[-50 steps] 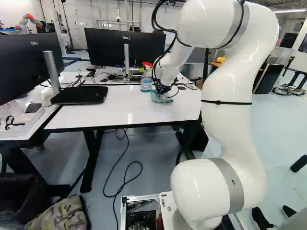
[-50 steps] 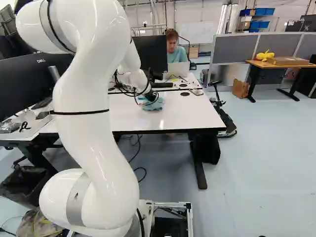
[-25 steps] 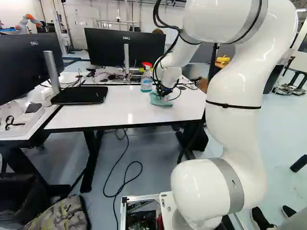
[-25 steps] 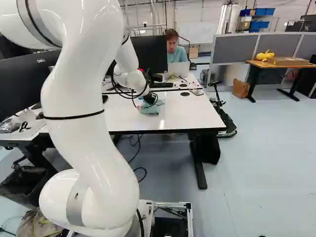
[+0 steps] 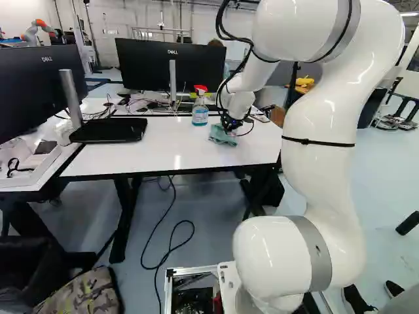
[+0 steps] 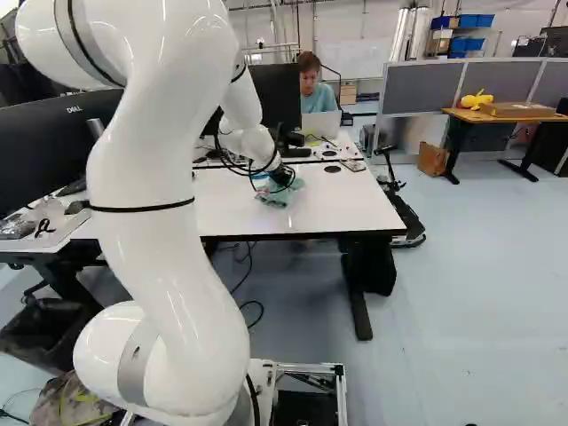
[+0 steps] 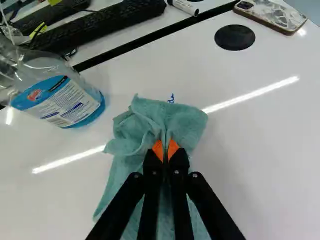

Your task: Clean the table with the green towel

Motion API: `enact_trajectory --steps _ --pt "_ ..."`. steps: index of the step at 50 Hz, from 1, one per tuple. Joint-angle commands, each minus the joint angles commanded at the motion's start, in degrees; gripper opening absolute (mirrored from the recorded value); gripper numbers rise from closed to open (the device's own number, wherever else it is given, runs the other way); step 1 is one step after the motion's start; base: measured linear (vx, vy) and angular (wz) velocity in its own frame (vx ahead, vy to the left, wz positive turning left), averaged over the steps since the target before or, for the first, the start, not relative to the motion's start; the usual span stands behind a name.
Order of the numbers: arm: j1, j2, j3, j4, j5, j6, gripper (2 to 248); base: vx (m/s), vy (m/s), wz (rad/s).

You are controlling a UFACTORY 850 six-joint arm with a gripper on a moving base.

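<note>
**White tabletop: green towel pinched in the gripper, near the spray bottle**

The spray bottle stands upright on the white tabletop, its red trigger head uppermost. Seen in the left base view, the green towel lies crumpled on the tabletop to the bottle's right and a little nearer the arm, close to the bottle but apart from it. The gripper has its two fingers drawn together on a fold of the cloth, caught between the orange pads; more of the towel spreads out beneath the fingers. A small blue mark shows right of the bottle, just past the towel's edge.

Behind the bottle rises a dark monitor; a second monitor stands well to the bottle's left. Just beyond the bottle, across a dark seam, lies a black keyboard, with a white marker beyond and to the right. Farther right of the bottle come a black round disc and then a patterned phone.
</note>
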Motion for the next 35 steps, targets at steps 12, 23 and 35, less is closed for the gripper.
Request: enact_trajectory --steps 12,23,35 --pt "-1.87 -1.92 -2.45 0.00 0.00 0.00 31 0.000 0.000 0.000" --pt "-3.45 -3.80 -4.88 0.00 0.00 0.00 31 0.000 0.000 0.000" --pt "-3.36 -6.34 -8.22 0.00 0.00 0.00 31 0.000 0.000 0.000"
